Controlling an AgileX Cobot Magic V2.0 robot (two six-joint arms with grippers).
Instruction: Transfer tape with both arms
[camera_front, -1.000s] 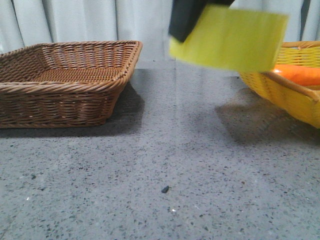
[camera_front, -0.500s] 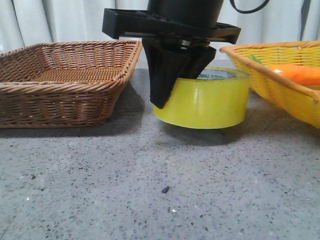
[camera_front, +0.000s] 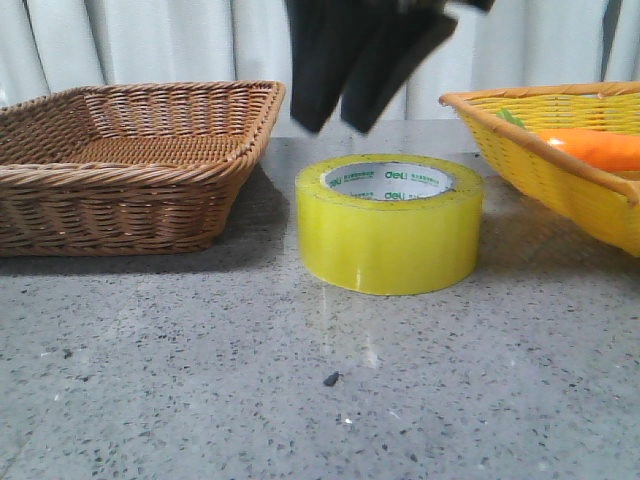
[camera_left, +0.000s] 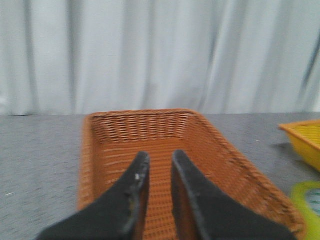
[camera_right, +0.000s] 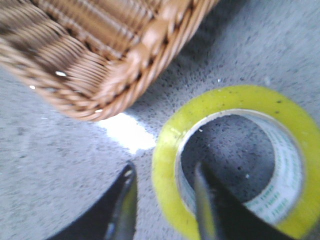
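The yellow tape roll (camera_front: 390, 225) with its white printed core lies flat on the grey table between two baskets. My right gripper (camera_front: 333, 125) hangs open just above its left rim and is not touching it. In the right wrist view the tape (camera_right: 235, 160) sits below the right gripper (camera_right: 164, 172), whose fingers stand on either side of the roll's wall. My left gripper (camera_left: 160, 159) is empty in front of the brown basket (camera_left: 150, 135), with a narrow gap between its jaws. An edge of the tape (camera_left: 306, 205) shows in the left wrist view.
The brown wicker basket (camera_front: 130, 165) stands at the left, close to the tape; its corner (camera_right: 125, 55) shows in the right wrist view. A yellow basket (camera_front: 545, 170) at the right holds an orange carrot (camera_front: 600, 148). White curtains hang behind.
The right gripper brought the tape down from the air onto the table, let go of it and rose above it.
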